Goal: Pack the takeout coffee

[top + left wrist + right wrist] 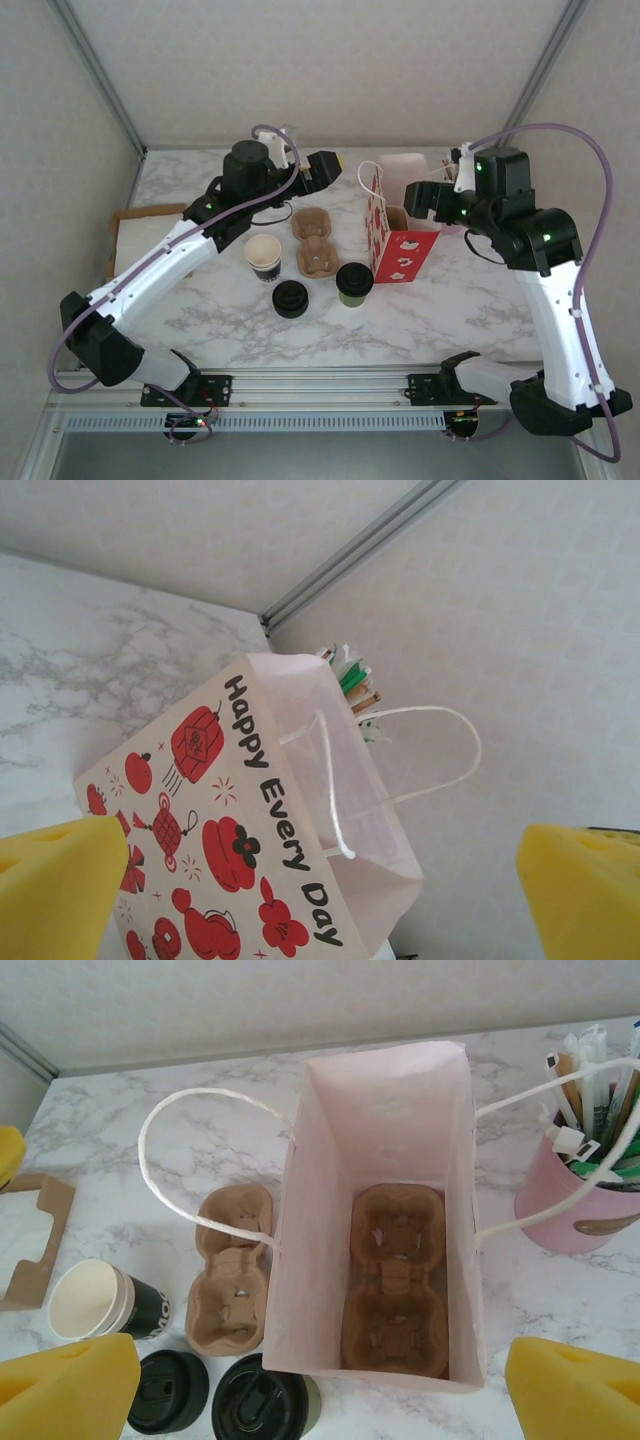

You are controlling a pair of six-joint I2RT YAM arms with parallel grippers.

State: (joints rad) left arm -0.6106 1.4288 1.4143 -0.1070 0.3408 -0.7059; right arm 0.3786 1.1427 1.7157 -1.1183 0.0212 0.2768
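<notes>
Fingers on both my arms stand spread wide, with nothing between them. My left fingers (60,890) show as two yellow foam pads at the bottom corners of the left wrist view. Past them is the printed side of the paper bag (220,810), with red lanterns and the words "Happy Every Day", its white cord handle looping outward. My right fingers (570,1390) are parted the same way and hover above the bag's open mouth. I look straight down into it at a brown two-cup carrier (395,1280) lying flat on the bag's floor.

The takeout coffee (354,283), olive-green with its black lid on, stands upright on the marble table (470,300). It is outside the bag, just beside the bag's near left corner. Just to the coffee's left lies a loose black lid (290,298), and behind that stands a lidless cup (264,257) with a cream inside. A second carrier (315,240) lies on the table alongside the bag's left wall. A pink holder (560,1210) of straws and stirrers stands at the bag's right. A flat cardboard piece (140,235) lies at the table's left edge.
</notes>
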